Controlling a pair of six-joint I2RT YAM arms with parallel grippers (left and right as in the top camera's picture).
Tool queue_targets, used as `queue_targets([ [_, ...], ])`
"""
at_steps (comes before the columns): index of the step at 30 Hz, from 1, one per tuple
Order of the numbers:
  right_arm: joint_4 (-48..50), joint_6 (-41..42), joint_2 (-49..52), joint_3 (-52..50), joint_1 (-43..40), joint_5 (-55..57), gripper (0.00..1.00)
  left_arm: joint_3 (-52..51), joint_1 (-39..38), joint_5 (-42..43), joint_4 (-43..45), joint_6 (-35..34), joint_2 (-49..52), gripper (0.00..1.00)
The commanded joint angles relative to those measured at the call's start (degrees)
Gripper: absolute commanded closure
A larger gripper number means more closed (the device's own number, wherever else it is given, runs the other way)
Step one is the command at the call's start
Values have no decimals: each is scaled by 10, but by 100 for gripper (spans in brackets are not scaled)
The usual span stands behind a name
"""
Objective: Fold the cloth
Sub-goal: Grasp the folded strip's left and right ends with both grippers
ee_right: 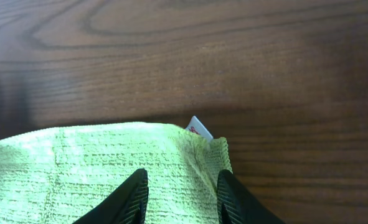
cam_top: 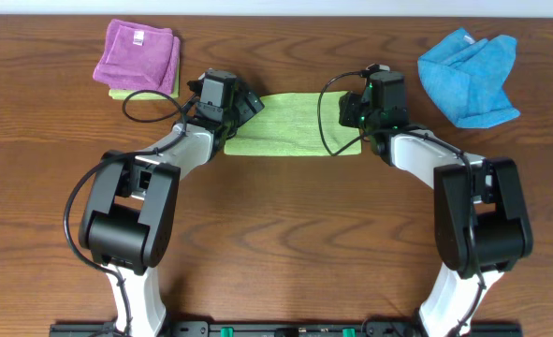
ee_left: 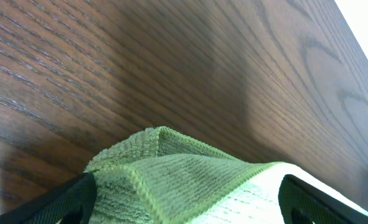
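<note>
The lime-green cloth (cam_top: 295, 126) lies folded into a flat strip on the wooden table between my two grippers. My left gripper (cam_top: 246, 106) is at its left far corner. In the left wrist view the fingers (ee_left: 188, 186) are spread wide with the layered cloth corner (ee_left: 171, 162) between them. My right gripper (cam_top: 354, 114) is at the right far corner. In the right wrist view its fingers (ee_right: 182, 177) sit partly apart over the cloth (ee_right: 78, 168), which lies flat with a small crease. The white tag (ee_right: 200, 129) sticks out at the far edge.
A folded purple cloth (cam_top: 138, 56) lies at the back left on top of another green piece (cam_top: 117, 93). A crumpled bright blue cloth (cam_top: 470, 75) lies at the back right. Bare wooden table (cam_top: 285, 215) shows in front of the cloth.
</note>
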Motion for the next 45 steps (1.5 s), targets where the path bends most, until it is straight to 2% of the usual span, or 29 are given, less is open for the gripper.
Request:
queue_targets([
  [1,-4,1,6,11,4,-2,63,11,5,-21,9,2,6,5],
  [5,-10,-24,6,14,4,-39,63,14,15,21,58,22,5,5],
  [8,-38,-37,6,25,4,-49,63,33,21,67,56,41,2,5],
  [15,-124,-91,6,65,3,-48,64,94,30,93,-47,82,1,5],
  [18,-152,-91,6,78,3,-48,60,119,31,128,-104,97,-2,5],
  [20,-183,-91,4,89,3,-43,54,141,31,151,-155,116,-6,5],
  [21,-193,-92,3,91,3,-38,48,150,31,151,-181,127,-9,5],
  [24,-219,-96,2,92,3,-10,16,170,31,151,-241,152,-12,5],
  [26,-239,-98,2,92,3,7,7,174,33,152,-280,177,-12,5],
  [29,-275,-106,-3,92,3,8,1,174,33,169,-332,216,-16,5],
  [36,-316,-110,-5,91,5,6,1,174,27,185,-368,226,-20,5],
  [41,-313,-108,-4,91,12,0,5,174,15,181,-372,231,-20,5],
  [45,-315,-93,-4,85,22,-3,5,173,4,167,-392,231,-15,5],
])
